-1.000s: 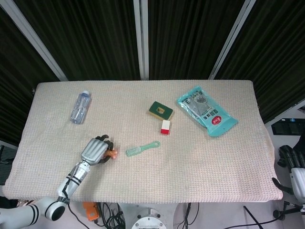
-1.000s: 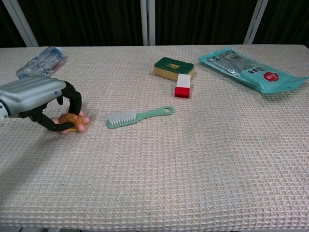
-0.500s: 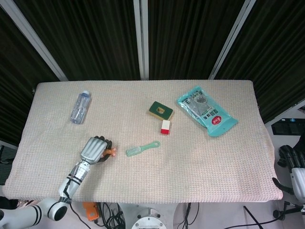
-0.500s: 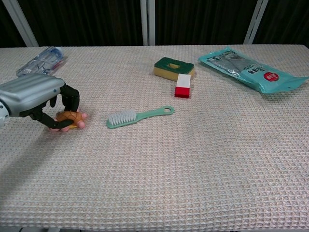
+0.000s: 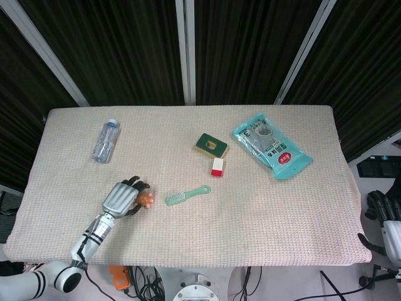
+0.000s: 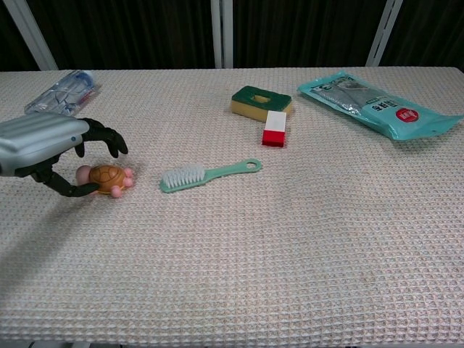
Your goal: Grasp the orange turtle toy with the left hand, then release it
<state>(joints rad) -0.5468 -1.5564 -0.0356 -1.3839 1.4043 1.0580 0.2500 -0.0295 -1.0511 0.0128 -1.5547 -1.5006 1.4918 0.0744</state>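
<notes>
The orange turtle toy (image 5: 146, 199) (image 6: 109, 178) lies on the woven cloth at the front left of the table. My left hand (image 5: 122, 199) (image 6: 51, 145) hovers just to its left with the fingers (image 6: 109, 139) spread and lifted above the shell. The thumb reaches in low beside the toy; whether it touches is unclear. In the head view my right hand (image 5: 383, 210) hangs off the table's right edge, its dark fingers too small to read.
A green brush (image 5: 187, 195) (image 6: 206, 174) lies just right of the turtle. Further back are a green-yellow sponge (image 5: 211, 145) (image 6: 262, 101), a red-and-white block (image 5: 217, 167) (image 6: 275, 128), a teal packet (image 5: 272, 145) (image 6: 377, 105) and a water bottle (image 5: 104, 141) (image 6: 61, 93).
The left hand's fingers have uncurled off the turtle and lifted. The toy, gripped half a second ago, now lies uncovered on the cloth.
</notes>
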